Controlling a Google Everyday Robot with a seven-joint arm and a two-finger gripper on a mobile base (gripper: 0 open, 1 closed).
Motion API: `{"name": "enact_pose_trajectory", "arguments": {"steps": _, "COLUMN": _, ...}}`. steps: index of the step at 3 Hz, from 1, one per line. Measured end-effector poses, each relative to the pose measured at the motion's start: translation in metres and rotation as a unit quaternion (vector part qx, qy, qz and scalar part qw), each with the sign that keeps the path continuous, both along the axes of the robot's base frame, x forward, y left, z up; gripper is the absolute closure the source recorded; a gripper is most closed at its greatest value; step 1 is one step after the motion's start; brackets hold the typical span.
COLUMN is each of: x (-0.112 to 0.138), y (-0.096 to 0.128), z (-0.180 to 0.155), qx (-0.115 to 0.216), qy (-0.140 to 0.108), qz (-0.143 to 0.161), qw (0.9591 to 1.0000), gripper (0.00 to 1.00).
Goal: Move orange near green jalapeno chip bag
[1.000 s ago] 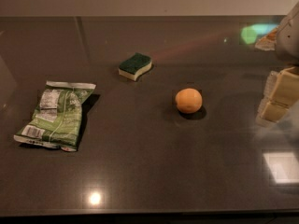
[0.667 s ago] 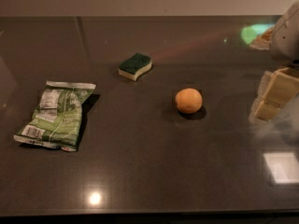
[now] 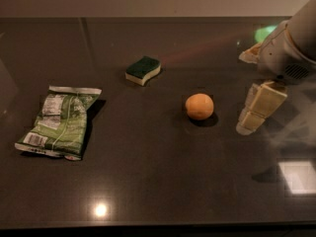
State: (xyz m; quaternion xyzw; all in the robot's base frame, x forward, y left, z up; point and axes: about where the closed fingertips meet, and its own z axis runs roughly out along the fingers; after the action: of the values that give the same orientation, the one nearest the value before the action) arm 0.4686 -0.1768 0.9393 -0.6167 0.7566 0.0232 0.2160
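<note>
The orange [image 3: 199,106] sits on the dark tabletop, right of centre. The green jalapeno chip bag [image 3: 61,120] lies flat at the left, well apart from the orange. My gripper [image 3: 252,113] comes in from the upper right and hangs just right of the orange, close to it but not touching. One cream-coloured finger [image 3: 262,105] points down toward the table. Nothing is in the gripper.
A green-topped yellow sponge [image 3: 143,70] lies behind and between the bag and the orange. The dark glossy table [image 3: 158,181] carries light reflections at the front and right. The table's back edge meets a wall.
My gripper has moved left, closer to the orange's right side. The orange, bag and sponge have not moved.
</note>
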Motion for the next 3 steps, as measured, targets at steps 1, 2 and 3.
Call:
{"name": "enact_pose_trajectory", "arguments": {"steps": 1, "x": 0.015, "y": 0.015, "z": -0.02, "qx": 0.022, "qy": 0.009, "qz": 0.012, "qw": 0.9996, "gripper": 0.0}}
{"name": "enact_pose_trajectory", "arguments": {"steps": 2, "x": 0.03, "y": 0.025, "z": -0.04, "qx": 0.032, "qy": 0.024, "qz": 0.013, "qw": 0.9991, "gripper": 0.0}}
{"name": "enact_pose_trajectory", "arguments": {"steps": 3, "x": 0.04, "y": 0.038, "z": -0.058, "qx": 0.04, "qy": 0.038, "qz": 0.015, "qw": 0.9983, "gripper": 0.0}}
